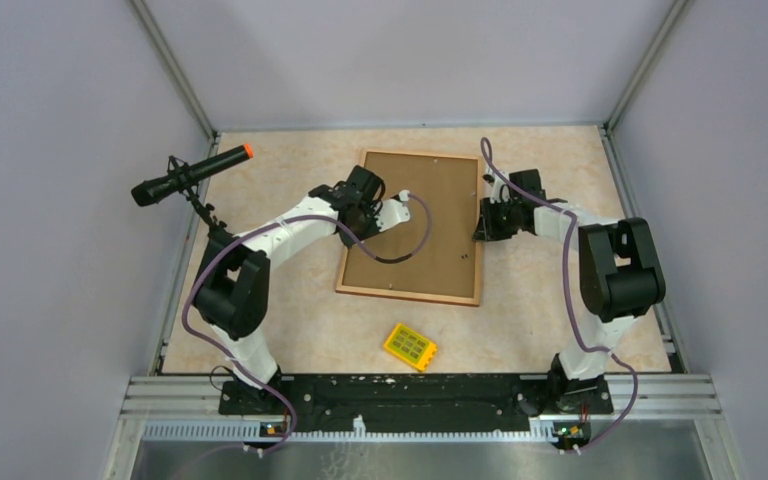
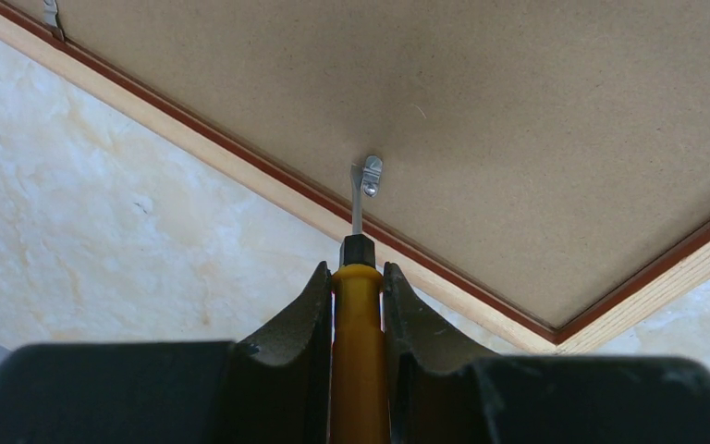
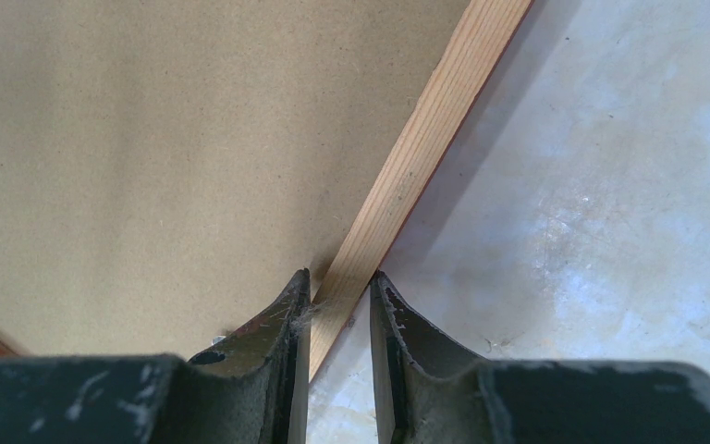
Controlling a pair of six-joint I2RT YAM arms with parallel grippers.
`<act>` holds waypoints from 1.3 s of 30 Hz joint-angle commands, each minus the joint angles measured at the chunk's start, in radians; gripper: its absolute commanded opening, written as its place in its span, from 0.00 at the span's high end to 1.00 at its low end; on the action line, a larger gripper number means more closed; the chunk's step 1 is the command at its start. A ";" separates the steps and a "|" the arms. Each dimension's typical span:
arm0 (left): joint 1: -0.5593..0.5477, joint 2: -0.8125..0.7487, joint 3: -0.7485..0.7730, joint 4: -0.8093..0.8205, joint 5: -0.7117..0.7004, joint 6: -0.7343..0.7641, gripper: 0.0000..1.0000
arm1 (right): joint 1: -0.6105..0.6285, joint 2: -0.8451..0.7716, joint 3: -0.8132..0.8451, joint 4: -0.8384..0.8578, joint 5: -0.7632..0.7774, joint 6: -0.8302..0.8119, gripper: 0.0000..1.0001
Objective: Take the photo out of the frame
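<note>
– Brown fibreboard in the middle: is that the frame [image 1: 415,225]?
– Yes. It lies face down on the beige marbled desk [image 1: 290,170], back board up, with a light wood rim [image 3: 425,129] around it.
– Where is the photo?
– It cannot be seen; only the back of the frame shows.
– What is the left end effector [image 2: 356,268] doing?
– Its fingers are nearly closed on the yellow handle of a screwdriver [image 2: 359,351]. The blade points at a small metal tab [image 2: 370,176] on the back board, near the frame's left edge. The tip meets the tab.
– And the right end effector [image 3: 340,277]?
– It is at the frame's right edge. Its fingers stand a narrow gap apart with the rim between them, one finger over the back board, the other on the outer side above the desk. They look pinched on the rim.
– Anything else on the desk?
– A small yellow block [image 1: 410,346], well apart from the frame, nearer the arm bases.
</note>
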 commanded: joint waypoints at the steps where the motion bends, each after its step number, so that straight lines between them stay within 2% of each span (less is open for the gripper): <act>1: -0.008 -0.008 0.025 -0.048 0.075 -0.016 1.00 | -0.007 0.063 -0.009 -0.075 0.067 -0.073 1.00; 5: -0.001 -0.015 0.068 -0.048 0.048 -0.016 1.00 | -0.007 0.061 -0.011 -0.074 0.058 -0.076 1.00; 10: 0.032 -0.011 0.146 0.047 -0.032 -0.030 1.00 | -0.007 0.068 -0.011 -0.073 0.039 -0.078 1.00; 19: 0.056 0.122 0.274 0.203 -0.079 -0.025 1.00 | -0.006 0.063 -0.012 -0.075 0.030 -0.078 1.00; 26: 0.066 0.263 0.433 0.212 -0.101 0.007 1.00 | -0.007 0.060 -0.010 -0.077 0.022 -0.075 1.00; 39: 0.089 0.357 0.462 0.258 -0.156 0.067 1.00 | -0.007 0.065 -0.010 -0.078 0.019 -0.076 1.00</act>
